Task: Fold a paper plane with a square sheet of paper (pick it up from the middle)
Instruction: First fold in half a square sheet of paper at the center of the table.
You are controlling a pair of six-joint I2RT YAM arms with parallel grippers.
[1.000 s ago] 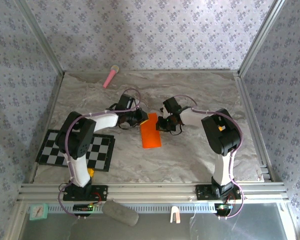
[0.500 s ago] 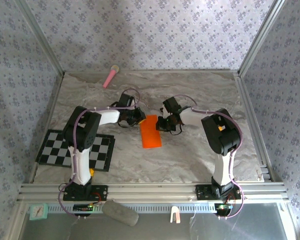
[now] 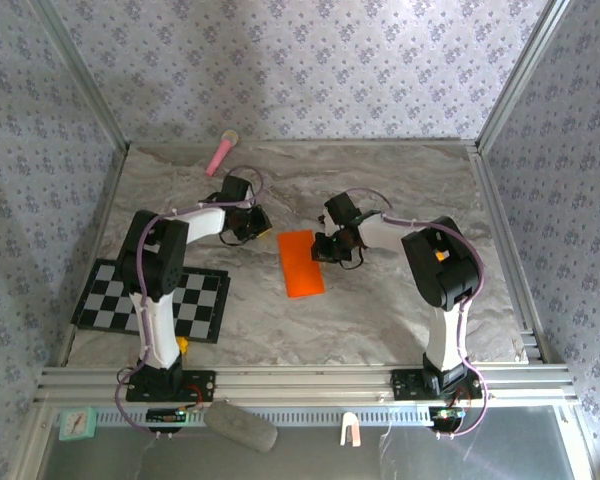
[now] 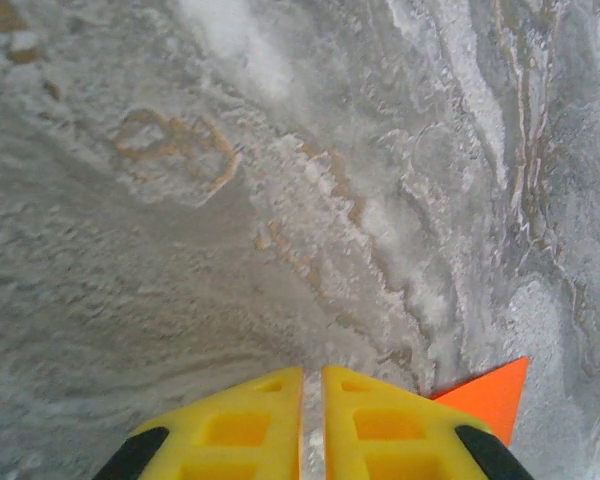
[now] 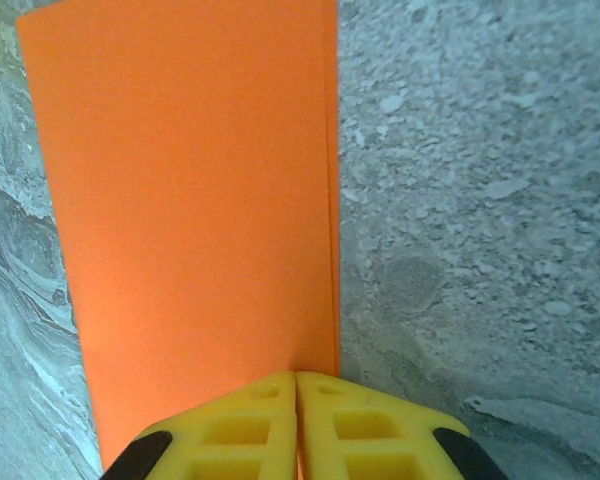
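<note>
Lying flat near the centre of the grey marbled table [image 3: 410, 185], the square sheet of paper [image 3: 301, 263] is folded in half into a narrow, bright orange rectangle. It is plain, with its two layers slightly offset along one long edge. The right gripper [image 5: 296, 378], jaws closed together, rests its tips on the paper beside that edge, probably to pin the layers or press them flat. The left gripper [image 4: 312, 372], slightly open and empty, hangs over bare table just beside one corner of the paper, seemingly to leave room.
</note>
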